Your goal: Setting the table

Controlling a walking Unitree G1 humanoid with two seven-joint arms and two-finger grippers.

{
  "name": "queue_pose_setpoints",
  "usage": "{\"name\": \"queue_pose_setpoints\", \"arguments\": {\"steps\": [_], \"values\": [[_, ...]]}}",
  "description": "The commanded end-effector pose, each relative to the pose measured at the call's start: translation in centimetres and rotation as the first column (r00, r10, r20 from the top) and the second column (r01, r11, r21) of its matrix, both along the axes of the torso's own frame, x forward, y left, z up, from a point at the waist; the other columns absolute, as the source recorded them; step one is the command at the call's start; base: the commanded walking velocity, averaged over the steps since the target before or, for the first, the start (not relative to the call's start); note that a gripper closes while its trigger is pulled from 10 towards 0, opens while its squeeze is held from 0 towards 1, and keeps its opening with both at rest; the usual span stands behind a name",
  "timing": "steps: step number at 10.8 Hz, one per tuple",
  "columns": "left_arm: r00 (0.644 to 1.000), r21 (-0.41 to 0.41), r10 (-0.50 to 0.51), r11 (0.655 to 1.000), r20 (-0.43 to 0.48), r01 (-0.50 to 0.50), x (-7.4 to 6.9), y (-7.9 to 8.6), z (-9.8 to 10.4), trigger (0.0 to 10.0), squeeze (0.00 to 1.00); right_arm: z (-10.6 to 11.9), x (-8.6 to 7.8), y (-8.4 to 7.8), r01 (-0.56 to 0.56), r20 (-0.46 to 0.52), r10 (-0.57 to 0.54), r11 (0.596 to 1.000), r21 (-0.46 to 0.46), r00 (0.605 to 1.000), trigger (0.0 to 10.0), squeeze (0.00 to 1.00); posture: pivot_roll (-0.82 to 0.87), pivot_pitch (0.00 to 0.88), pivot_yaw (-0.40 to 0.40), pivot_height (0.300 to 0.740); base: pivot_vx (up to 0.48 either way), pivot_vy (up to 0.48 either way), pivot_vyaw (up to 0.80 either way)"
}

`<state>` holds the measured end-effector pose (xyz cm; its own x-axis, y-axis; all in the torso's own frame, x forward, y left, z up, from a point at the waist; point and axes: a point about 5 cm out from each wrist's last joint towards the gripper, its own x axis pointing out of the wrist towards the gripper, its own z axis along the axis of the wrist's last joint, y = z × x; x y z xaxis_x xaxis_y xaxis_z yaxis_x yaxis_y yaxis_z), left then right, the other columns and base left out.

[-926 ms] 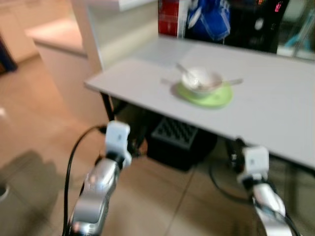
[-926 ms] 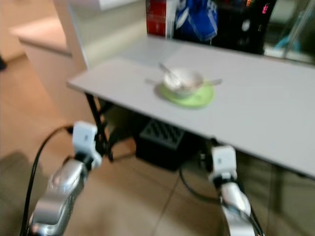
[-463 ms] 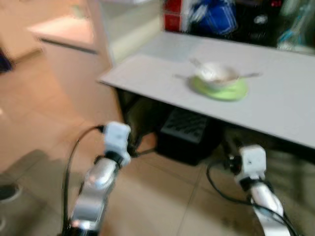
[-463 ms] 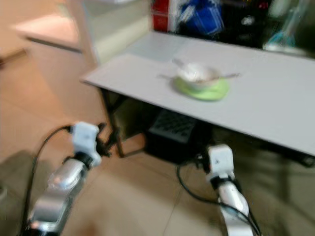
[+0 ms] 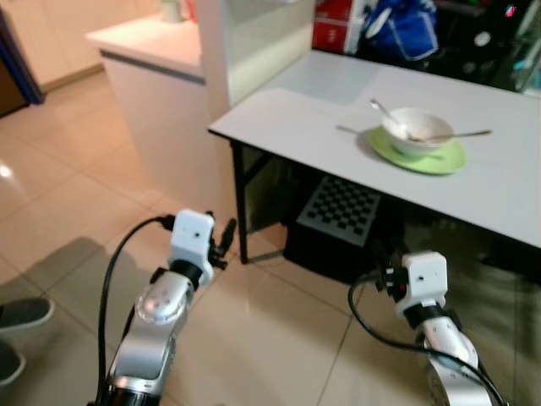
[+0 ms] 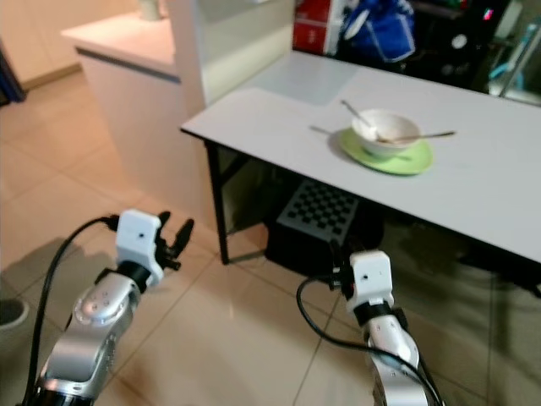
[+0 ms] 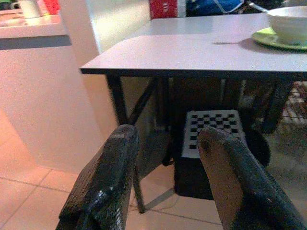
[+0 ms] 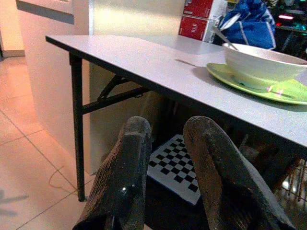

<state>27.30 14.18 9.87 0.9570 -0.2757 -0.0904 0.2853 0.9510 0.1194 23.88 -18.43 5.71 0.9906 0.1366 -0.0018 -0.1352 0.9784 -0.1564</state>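
A white bowl rests on a green plate on the white table, ahead and to the right. One spoon leans in the bowl and another utensil lies across its rim. My left gripper is at about table height, in front of the table's left corner, open and holding nothing. My right gripper is also at about table height, facing the space under the table, with its fingers slightly apart and nothing between them.
A black checkered crate sits under the table between black folding legs. A white counter stands to the left, red boxes and a blue bag at the table's far side. Grey shoes lie on the tiled floor.
The whole picture has shifted and sharpened as the camera moved; the table now sits further right in view. Both arms are at about table height, much as before.
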Motion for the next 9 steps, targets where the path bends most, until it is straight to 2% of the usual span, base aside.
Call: {"name": "queue_pose_setpoints", "arguments": {"steps": [1,4,8,9], "values": [[1.000,0.007,-0.013,1.000,0.018,0.013,0.22,-0.51,0.26,10.0,0.00,0.14,0.12,-0.32,0.001,-0.005,-0.001,1.000,-0.002,1.000,10.0,0.00,-0.04,0.000,0.020,0.740,0.000,0.000,0.00],[1.000,-0.007,-0.017,1.000,0.023,0.017,0.24,-0.63,0.37,10.0,0.00,0.12,0.32,-0.27,-0.005,-0.009,0.005,1.000,-0.003,1.000,10.0,0.00,-0.03,0.000,0.018,0.740,0.000,0.000,0.00],[0.999,-0.028,-0.034,0.999,0.016,0.034,0.18,-0.77,0.42,10.0,0.00,-0.01,0.24,-0.30,-0.003,-0.017,0.003,1.000,0.005,1.000,10.0,0.00,-0.03,0.000,0.021,0.740,0.274,0.364,0.00],[0.999,-0.031,-0.039,0.999,0.013,0.040,0.18,-0.81,0.42,10.0,0.00,-0.06,0.23,-0.29,-0.002,-0.020,0.002,1.000,0.008,1.000,10.0,0.00,-0.03,0.000,0.022,0.740,0.000,0.424,0.00]]}}
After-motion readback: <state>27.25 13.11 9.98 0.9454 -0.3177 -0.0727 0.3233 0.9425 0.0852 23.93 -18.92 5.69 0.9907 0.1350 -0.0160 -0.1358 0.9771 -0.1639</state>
